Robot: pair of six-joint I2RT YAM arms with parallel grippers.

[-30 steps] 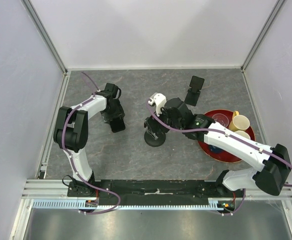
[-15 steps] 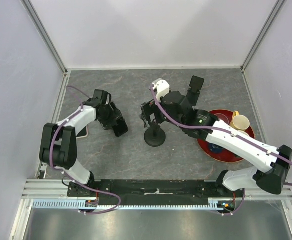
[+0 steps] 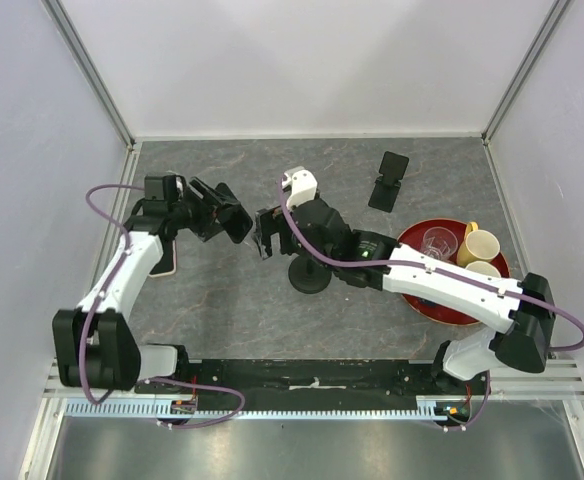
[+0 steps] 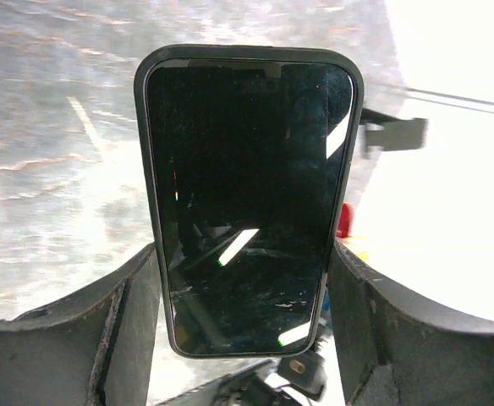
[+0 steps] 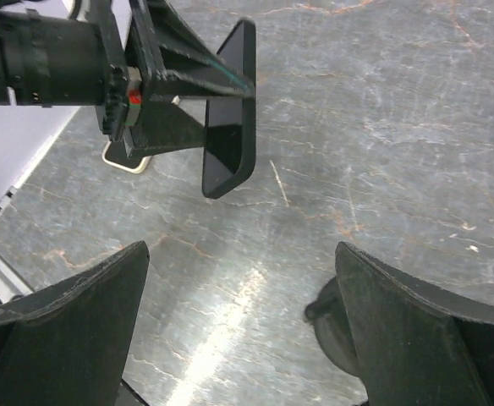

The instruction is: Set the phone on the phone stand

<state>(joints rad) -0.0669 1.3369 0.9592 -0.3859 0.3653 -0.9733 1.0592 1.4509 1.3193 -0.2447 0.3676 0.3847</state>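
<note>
My left gripper (image 3: 230, 220) is shut on the black phone (image 3: 238, 226) and holds it above the table, left of centre. In the left wrist view the phone (image 4: 247, 186) stands upright between the fingers (image 4: 103, 330), screen to the camera. My right gripper (image 3: 265, 233) is open and empty, just right of the phone and facing it. In its wrist view the phone (image 5: 230, 118) shows edge-on ahead of the gripper (image 5: 243, 249). A black folding phone stand (image 3: 389, 181) sits at the back right. A black round-based post (image 3: 309, 278) stands under my right arm.
A red tray (image 3: 419, 296) at the right holds a yellow mug (image 3: 480, 243), a glass (image 3: 435, 240) and another cup (image 3: 484, 270). A second phone, black with a pale rim (image 3: 168, 263), lies by the left arm. White walls enclose the table.
My left gripper has lifted the phone and tilted it so its screen faces up and left. My right gripper has moved left, off the round-based post, toward the phone.
</note>
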